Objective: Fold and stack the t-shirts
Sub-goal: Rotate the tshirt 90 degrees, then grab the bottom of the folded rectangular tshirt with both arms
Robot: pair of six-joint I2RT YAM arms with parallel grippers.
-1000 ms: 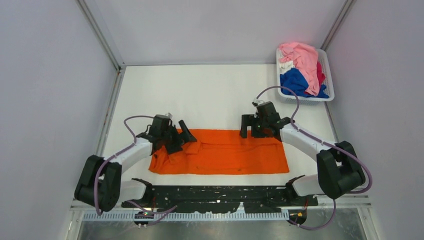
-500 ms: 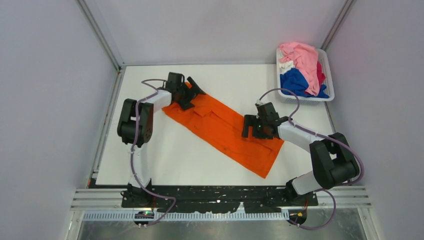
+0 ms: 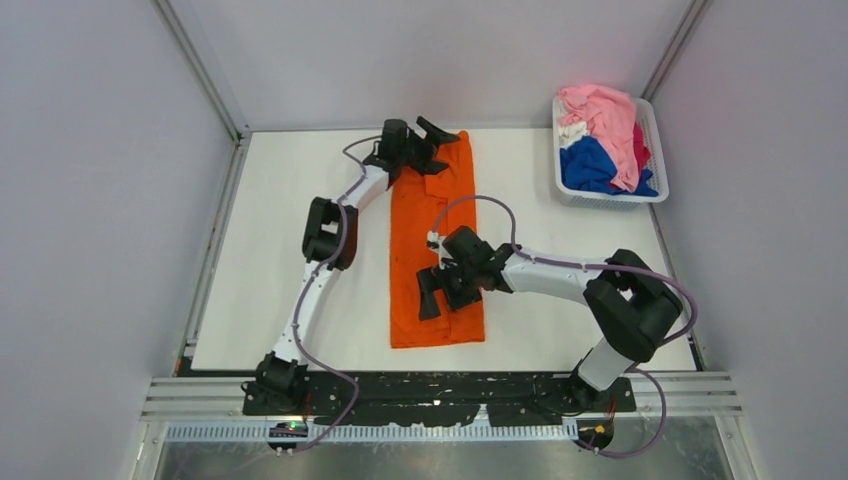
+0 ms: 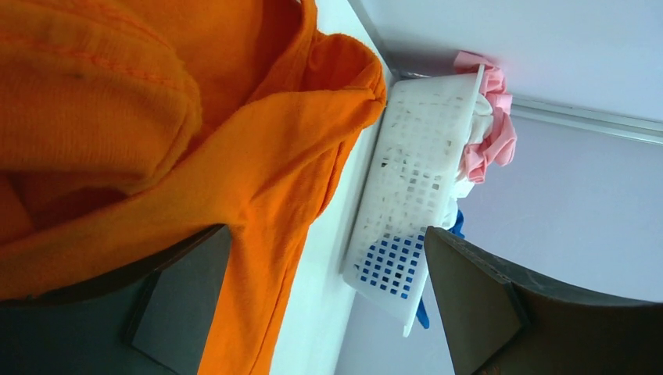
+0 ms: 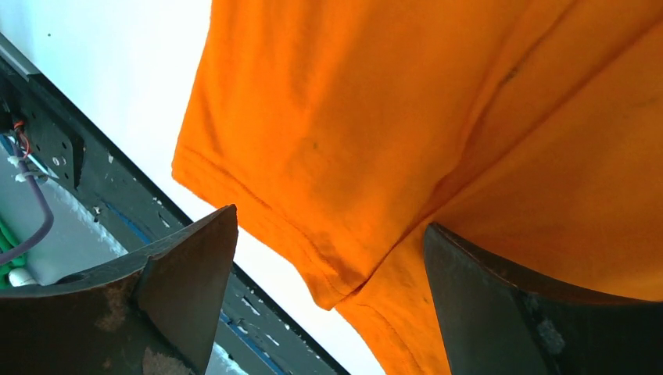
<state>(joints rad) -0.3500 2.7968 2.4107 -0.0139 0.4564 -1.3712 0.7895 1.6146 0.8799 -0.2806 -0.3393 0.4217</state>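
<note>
The bright orange t-shirt [image 3: 415, 225] lies as a long narrow folded strip running from the table's far edge towards the front. My left gripper [image 3: 445, 138] is open at the strip's far end; in the left wrist view [image 4: 324, 297] the orange cloth [image 4: 258, 180] bunches against one finger, nothing between the jaws. My right gripper [image 3: 441, 298] is open just above the strip's near part; the right wrist view [image 5: 328, 297] shows the hem corner [image 5: 352, 117] below the jaws. Pink [image 3: 605, 115], royal blue [image 3: 590, 165], white [image 3: 570, 130] and magenta [image 3: 642, 145] shirts lie heaped in the basket.
The white mesh basket [image 3: 655, 190] stands at the far right corner and also shows in the left wrist view [image 4: 406, 180]. Grey walls enclose the white table [image 3: 280, 250]. The black mounting rail [image 3: 440, 395] runs along the front edge.
The orange shirt has swung from lying crosswise near the front to lying lengthwise at the centre. My left arm has reached to the far edge; my right gripper has moved left and nearer.
</note>
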